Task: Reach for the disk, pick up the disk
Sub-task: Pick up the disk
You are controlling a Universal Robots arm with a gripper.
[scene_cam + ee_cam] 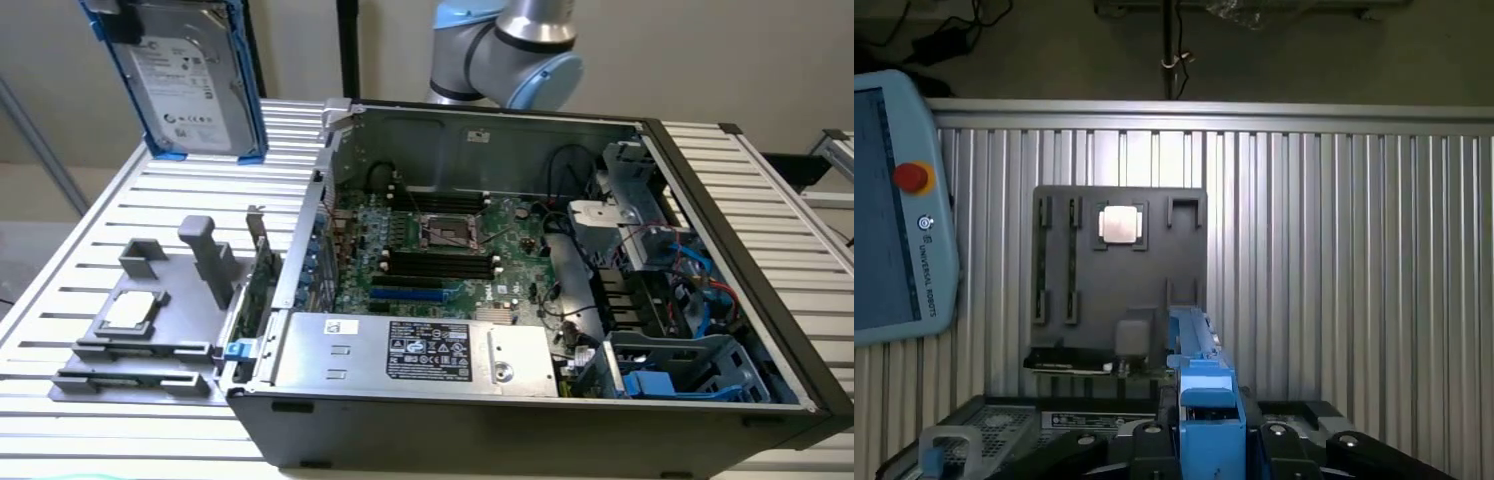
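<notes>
In the exterior view, the disk [187, 75] hangs upright in the air at the far left, above the back corner of the table [80, 230]. Its white label faces the camera and the blue frame runs down both long edges. Below it and nearer the camera, a grey fixture [147, 320] lies on the table with a small square silver chip [130, 310] seated in it. To the right stands the open computer case [534, 260], its motherboard [441, 250] exposed. The arm [514, 45] rises behind the case.

In the wrist view, a teach pendant [894, 200] sits at the left edge, then comes the fixture [1119, 265] with the chip [1122, 224]. Close to the lens, the dark fingers [1150, 445] are clamped on either side of the disk's blue edge [1206, 400].
</notes>
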